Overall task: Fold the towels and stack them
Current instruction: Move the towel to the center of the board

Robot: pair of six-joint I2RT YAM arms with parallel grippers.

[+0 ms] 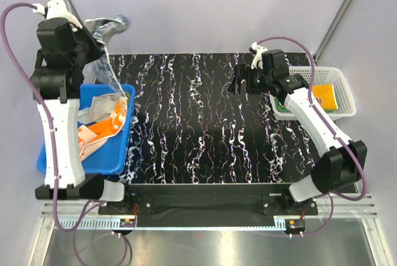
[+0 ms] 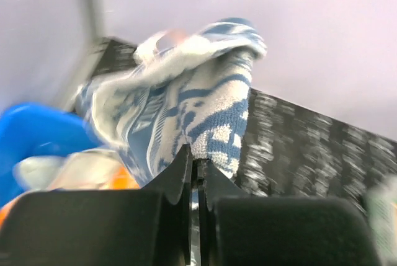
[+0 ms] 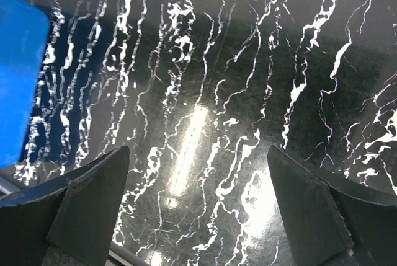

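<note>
Blue bin (image 1: 93, 168) at left, white mesh basket (image 1: 345, 87) at right, black marbled table (image 1: 198, 111)

Smeared and cropped
My left wrist view blurs the navy-patterned towel (image 2: 205, 105) — the blue bin (image 2: 31, 136) runs off its left edge, contents indistinct.

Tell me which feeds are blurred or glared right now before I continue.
Left wrist: motion blur smears the navy-patterned towel and the blue bin. Right wrist: sharp, with a lamp glare streak on the table. Top external: evenly lit, sharp except for the motion-blurred towel at the left gripper.
</note>
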